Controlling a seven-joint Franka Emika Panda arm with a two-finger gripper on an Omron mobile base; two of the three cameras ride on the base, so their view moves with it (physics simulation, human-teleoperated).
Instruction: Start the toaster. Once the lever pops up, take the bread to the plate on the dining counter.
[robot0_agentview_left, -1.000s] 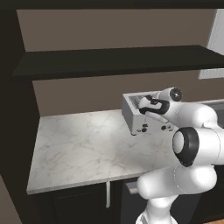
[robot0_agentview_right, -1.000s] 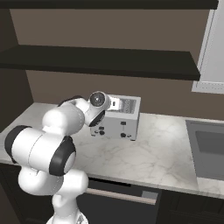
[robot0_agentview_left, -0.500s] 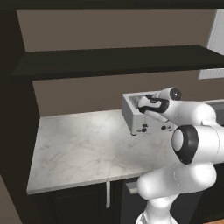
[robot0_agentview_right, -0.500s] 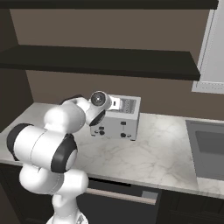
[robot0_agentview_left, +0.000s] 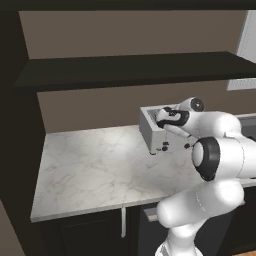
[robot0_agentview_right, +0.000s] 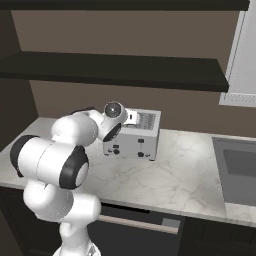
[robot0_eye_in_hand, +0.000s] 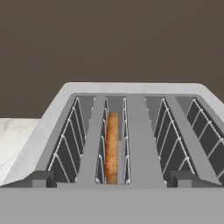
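The tool (robot0_eye_in_hand: 112, 179) is held wide apart just above the one toaster (robot0_eye_in_hand: 131, 131), its two fingertips (robot0_eye_in_hand: 39, 178) flanking the slots. Four slots are counted; one bread (robot0_eye_in_hand: 112, 146) slice sits in the second from the left. The toaster stands on the marble counter (robot0_agentview_left: 100, 170). Only the arm is seen to have shifted since earlier.

Even, flat rendered light is seen throughout; dim shadow is cast beneath the long dark wall shelf (robot0_agentview_left: 135, 70); edges stay sharp, undistorted.
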